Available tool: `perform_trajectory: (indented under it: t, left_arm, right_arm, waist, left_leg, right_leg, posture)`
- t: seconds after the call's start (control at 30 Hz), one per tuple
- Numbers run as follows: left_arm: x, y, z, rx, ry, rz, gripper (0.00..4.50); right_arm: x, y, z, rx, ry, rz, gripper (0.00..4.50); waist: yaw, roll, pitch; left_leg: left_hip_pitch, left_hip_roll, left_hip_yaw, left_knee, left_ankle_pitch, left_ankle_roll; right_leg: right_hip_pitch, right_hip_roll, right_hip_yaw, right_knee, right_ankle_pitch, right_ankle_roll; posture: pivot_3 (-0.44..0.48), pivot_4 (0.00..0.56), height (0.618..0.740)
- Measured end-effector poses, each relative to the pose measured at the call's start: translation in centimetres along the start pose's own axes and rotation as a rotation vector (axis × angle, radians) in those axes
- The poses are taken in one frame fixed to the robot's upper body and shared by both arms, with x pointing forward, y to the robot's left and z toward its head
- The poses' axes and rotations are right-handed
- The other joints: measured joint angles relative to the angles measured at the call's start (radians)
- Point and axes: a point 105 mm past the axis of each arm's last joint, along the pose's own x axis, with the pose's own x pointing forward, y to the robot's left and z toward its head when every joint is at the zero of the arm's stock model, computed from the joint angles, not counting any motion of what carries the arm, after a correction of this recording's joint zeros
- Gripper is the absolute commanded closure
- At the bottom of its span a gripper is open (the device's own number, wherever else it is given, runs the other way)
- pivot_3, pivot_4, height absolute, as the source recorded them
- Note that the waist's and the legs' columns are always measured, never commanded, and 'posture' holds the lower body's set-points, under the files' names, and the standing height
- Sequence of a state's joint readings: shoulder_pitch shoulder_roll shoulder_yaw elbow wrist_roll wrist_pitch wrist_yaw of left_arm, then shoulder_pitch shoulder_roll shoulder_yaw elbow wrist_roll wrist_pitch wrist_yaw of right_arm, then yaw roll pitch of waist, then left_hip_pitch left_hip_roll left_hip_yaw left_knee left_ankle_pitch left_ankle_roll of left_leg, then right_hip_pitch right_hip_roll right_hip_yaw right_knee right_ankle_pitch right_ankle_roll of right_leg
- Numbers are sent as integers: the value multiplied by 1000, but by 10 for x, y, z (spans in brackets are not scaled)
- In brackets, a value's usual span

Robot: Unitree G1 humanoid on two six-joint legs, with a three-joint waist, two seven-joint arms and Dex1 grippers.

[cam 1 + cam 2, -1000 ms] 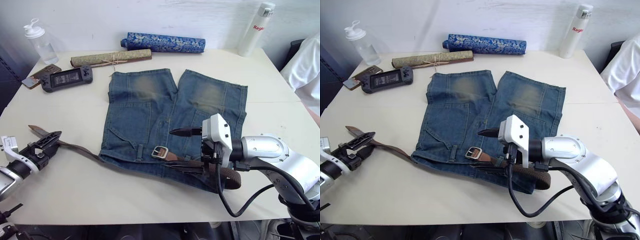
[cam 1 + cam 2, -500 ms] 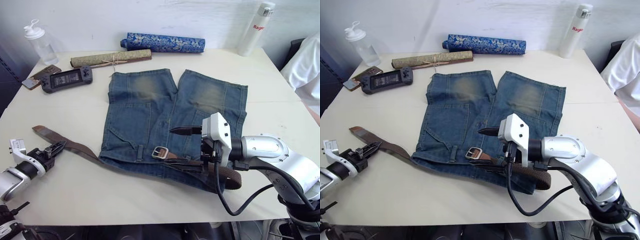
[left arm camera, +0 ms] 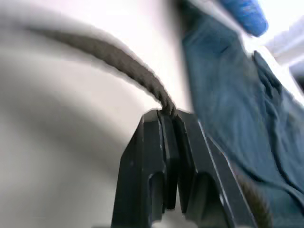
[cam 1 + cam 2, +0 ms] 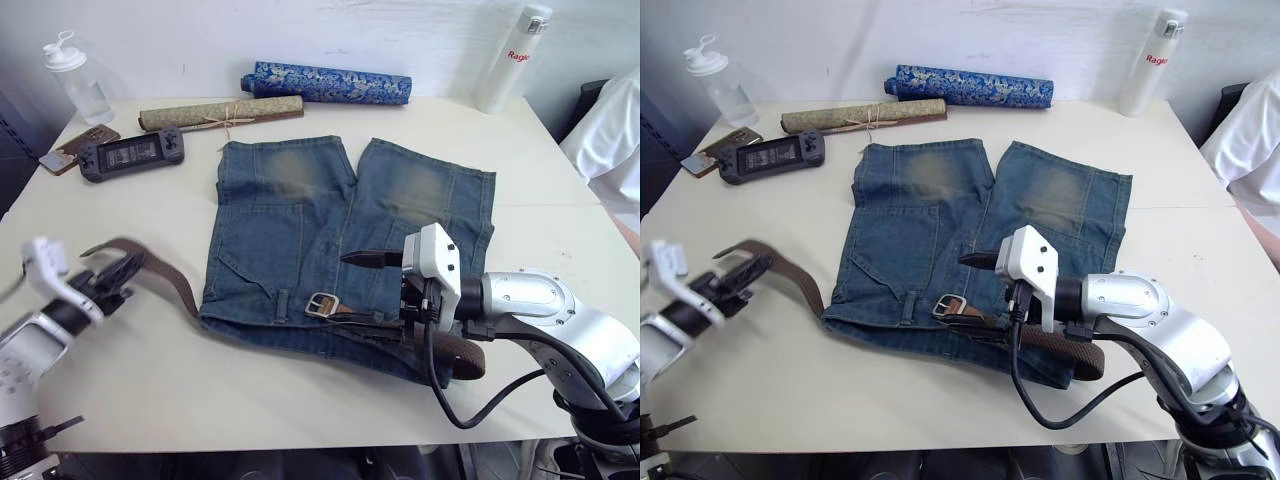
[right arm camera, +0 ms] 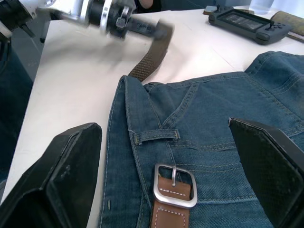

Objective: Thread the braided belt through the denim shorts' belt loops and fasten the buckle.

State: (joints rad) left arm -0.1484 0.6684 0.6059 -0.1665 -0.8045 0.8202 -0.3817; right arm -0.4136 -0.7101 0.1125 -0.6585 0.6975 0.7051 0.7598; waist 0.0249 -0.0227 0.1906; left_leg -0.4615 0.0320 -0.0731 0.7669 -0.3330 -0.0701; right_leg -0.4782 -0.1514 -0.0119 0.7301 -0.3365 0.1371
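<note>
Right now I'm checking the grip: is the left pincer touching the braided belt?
Touching. In the left wrist view, the left pincer is shut on the braided belt, the strap running out from between its fingertips.

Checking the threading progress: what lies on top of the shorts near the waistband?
The buckle lies on the shorts, beside a belt loop. The belt runs out toward the left gripper; how much is threaded is covered by denim.

A cream table [image 4: 300, 390] (evenly lit) stands against a white wall [image 4: 300, 35].
</note>
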Motion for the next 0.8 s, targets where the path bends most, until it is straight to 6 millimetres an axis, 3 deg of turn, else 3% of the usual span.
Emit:
perform_trajectory:
  t: [0.03, 0.1, 0.2, 0.33, 0.5, 0.6, 0.67, 0.8]
  left_arm:
    - [7, -21, 15, 176, -34, -43, 4417]
    - [16, -47, 20, 564, -25, -77, 4417]
    - [24, -77, -1, 1077, 5, -185, 4417]
    - [27, -103, -20, 1511, -55, -343, 4417]
    - [32, -108, -26, 1581, -96, -375, 4417]
    - [37, -117, -26, 1540, -129, -397, 4417]
    - [37, -118, -27, 1537, -120, -410, 4417]
    - [41, -120, -26, 1524, -127, -417, 4417]
  right_arm:
    - [0, 0, 0, 1, -3, -4, 0]
    - [0, -3, -1, -11, 5, -26, 0]
    - [-2, -10, -1, -66, 21, -82, 0]
    - [-1, -35, 0, -324, 64, -232, 0]
    - [5, -46, -7, -601, 113, -302, 0]
    - [20, -26, -25, -726, 130, -214, 0]
    - [30, -11, -41, -677, 123, -159, 0]
    - [38, -5, -38, -640, 73, -144, 0]
  waist:
    - [-2, 0, 0]
    - [-7, 0, 0]
    - [-13, 0, 0]
    - [-13, 0, 0]
    - [-19, 0, 1]
    - [-24, -1, 1]
    - [-26, -1, 2]
    - [-28, -1, 2]
  left_leg:
    - [0, 0, 3, 0, 0, 0]
    - [0, 0, 5, 0, 0, 0]
    - [1, 0, 6, -4, 0, 1]
    - [3, 0, 6, -10, 1, 3]
    - [1, 0, 6, -11, 1, 3]
    - [0, 0, 6, -10, 1, 3]
    - [-1, 0, 5, -8, 1, 3]
    - [0, 0, 5, -5, 1, 3]
  right_leg:
    - [1, 0, 2, -3, 2, 0]
    - [0, 0, 3, -6, 3, 1]
    - [-2, 0, 4, -6, 3, 2]
    - [-3, 0, 3, -6, 5, 5]
    - [-4, 0, 3, -5, 10, 15]
    - [-4, 0, 2, -5, 10, 15]
    - [-5, 0, 2, -3, 10, 15]
    - [-5, 0, 2, 0, 10, 15]
  posture:
    - [0, 150, 645]
    - [0, 150, 645]
    - [0, 150, 645]
    - [0, 150, 645]
    - [0, 150, 645]
    - [0, 150, 645]
    - [0, 150, 645]
    - [0, 150, 645]
